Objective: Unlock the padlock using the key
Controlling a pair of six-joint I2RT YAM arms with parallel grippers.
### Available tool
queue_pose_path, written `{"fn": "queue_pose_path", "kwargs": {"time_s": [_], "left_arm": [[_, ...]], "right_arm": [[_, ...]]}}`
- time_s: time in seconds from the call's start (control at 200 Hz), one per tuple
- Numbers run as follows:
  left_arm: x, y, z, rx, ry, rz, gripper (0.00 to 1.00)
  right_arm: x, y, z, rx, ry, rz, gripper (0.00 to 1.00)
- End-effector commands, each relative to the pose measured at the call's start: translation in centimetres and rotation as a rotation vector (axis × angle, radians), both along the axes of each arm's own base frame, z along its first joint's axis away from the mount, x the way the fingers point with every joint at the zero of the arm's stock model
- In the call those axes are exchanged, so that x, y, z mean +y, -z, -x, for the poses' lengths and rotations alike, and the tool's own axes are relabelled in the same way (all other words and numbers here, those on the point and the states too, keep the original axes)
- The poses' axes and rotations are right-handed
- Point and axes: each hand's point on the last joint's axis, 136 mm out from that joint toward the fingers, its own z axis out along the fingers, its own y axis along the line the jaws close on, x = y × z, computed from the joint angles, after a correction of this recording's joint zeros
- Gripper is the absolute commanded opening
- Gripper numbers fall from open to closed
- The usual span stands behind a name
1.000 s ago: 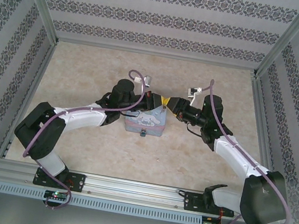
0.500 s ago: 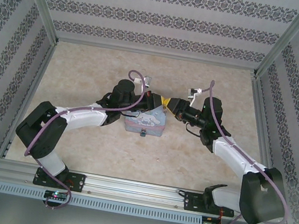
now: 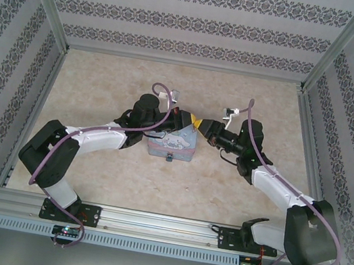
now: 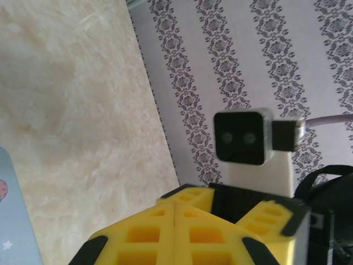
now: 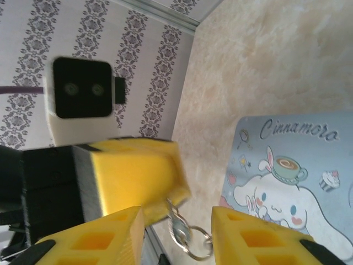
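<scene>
Left tool (image 4: 174, 208) pinched shut, key (image 5: 177, 226) dangling from its tip. Right tool (image 5: 177, 216) half open either side of key, grabbing nothing. Padlock (image 3: 169, 158) sits at near edge of tin (image 5: 287, 165), untouched; I reckon unlocking all ahead.

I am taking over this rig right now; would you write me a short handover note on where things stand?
Left gripper: shut on the key, which hangs with its ring from the fingertips, near the far edge of the tin.
Right gripper: open, one finger on each side of the hanging key, not gripping it.
Padlock: at the middle of the tin's near edge, with no gripper on it.
Done: key is off the table.
Left: probably take or regrip the key, then insert it into the padlock and turn it.
</scene>
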Motion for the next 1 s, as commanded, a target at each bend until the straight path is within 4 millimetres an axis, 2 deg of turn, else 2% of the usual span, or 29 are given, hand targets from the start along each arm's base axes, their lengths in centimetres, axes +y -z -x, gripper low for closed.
{"fn": "queue_pose_path", "kwargs": {"time_s": [0.0,0.325,0.694,0.774,0.949,0.994], "left_arm": [[-0.2,-3.2,-0.5,-0.089,0.003,0.060,0.00],[-0.3,-3.1,-0.6,-0.082,0.006,0.063,0.00],[-0.5,-2.5,-0.7,-0.069,0.007,0.062,0.00],[-0.5,-2.4,-0.8,-0.067,0.005,0.062,0.00],[-0.4,-2.2,-1.0,-0.059,-0.006,0.060,0.00],[-0.3,-2.3,-1.1,-0.053,-0.015,0.060,0.00]], "right_arm": [[0.1,0.6,1.0,0.023,-0.022,0.002,0.38],[0.5,0.8,0.6,0.027,-0.032,-0.005,0.36],[1.4,-0.3,-0.3,0.007,-0.048,-0.017,0.30],[1.5,-0.3,-0.3,0.007,-0.054,-0.017,0.24],[1.4,0.0,0.2,0.007,-0.062,-0.013,0.00],[1.3,0.1,0.4,0.007,-0.064,-0.005,0.00]]}}
